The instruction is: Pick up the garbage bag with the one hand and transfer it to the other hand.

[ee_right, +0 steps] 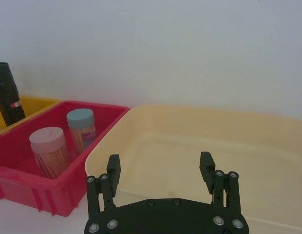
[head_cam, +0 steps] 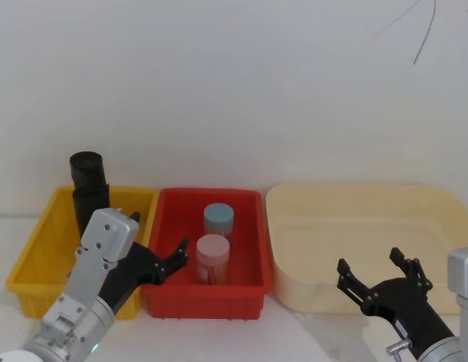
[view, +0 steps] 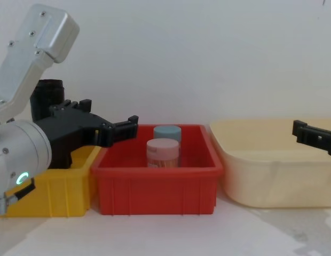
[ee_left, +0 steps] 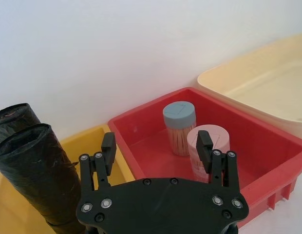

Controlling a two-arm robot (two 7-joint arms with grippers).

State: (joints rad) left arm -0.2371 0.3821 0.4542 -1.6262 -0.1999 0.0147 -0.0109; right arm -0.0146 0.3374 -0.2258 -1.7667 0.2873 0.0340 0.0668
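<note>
Inspection of the work area: three bins are sitting in a row on the white table (view: 208, 234) against the wall. A yellow bin (head_cam: 30, 264) is on the robot's left, a red bin (head_cam: 204, 290) in the middle and a cream bin (head_cam: 347, 190) on the right.

The garbage bag (ee_left: 36, 180), a plain black roll, is standing upright in the back left part of the yellow bin and rising well above its rim. A second black roll (ee_right: 7, 95), bearing a small red mark, is standing in the same bin close by it; whether the two are touching cannot be told.

The left gripper (head_cam: 157, 235), on the arm with the green ring, is hovering above the place where the yellow and red bins meet. It is to the right of the garbage bag and apart from it. Its fingers are spread wide and are gripping nothing.

The right gripper (head_cam: 370, 262) is hanging at the near edge of the cream bin, well apart from the rolls. Its fingers are likewise spread wide and are carrying nothing.

Two jars of thin sticks are standing upright in the red bin. The pink-lidded jar (head_cam: 213, 253) is nearer the robot, and the blue-lidded jar (head_cam: 218, 219) is just behind it
</note>
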